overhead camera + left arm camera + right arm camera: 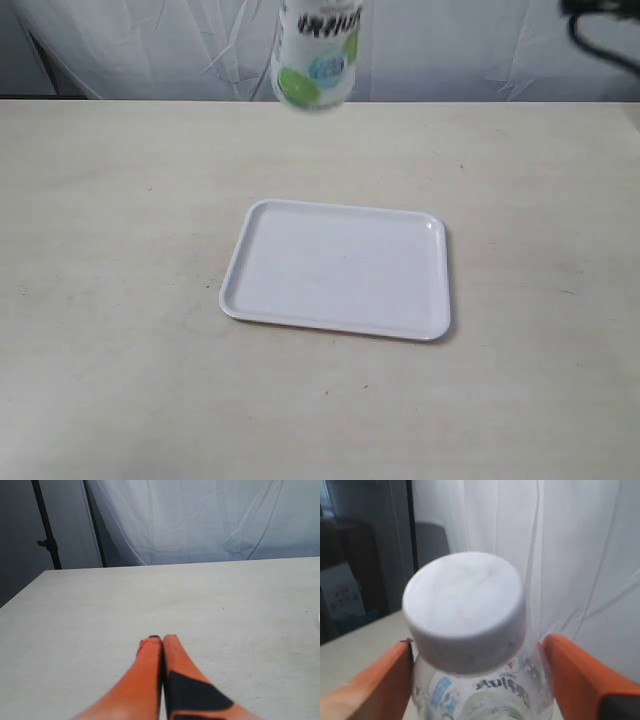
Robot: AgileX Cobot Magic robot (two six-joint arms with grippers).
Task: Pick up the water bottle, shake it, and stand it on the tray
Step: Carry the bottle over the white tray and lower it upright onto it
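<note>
The water bottle (317,55) hangs blurred at the top of the exterior view, high above the table and behind the tray (340,270); its cap is cut off there. In the right wrist view its white cap (465,607) fills the middle, with the labelled body (480,695) below. My right gripper (480,680) is shut on the bottle, one orange finger (375,685) on each side of the body. The white tray lies bare on the table. My left gripper (159,640) is shut with nothing in it, low over the table, out of the exterior view.
A beige table (120,250) carries the tray at its middle. A white curtain (150,45) hangs behind the far edge. A dark cable (600,35) shows at the top right. A black stand (47,530) rises beyond the table's corner.
</note>
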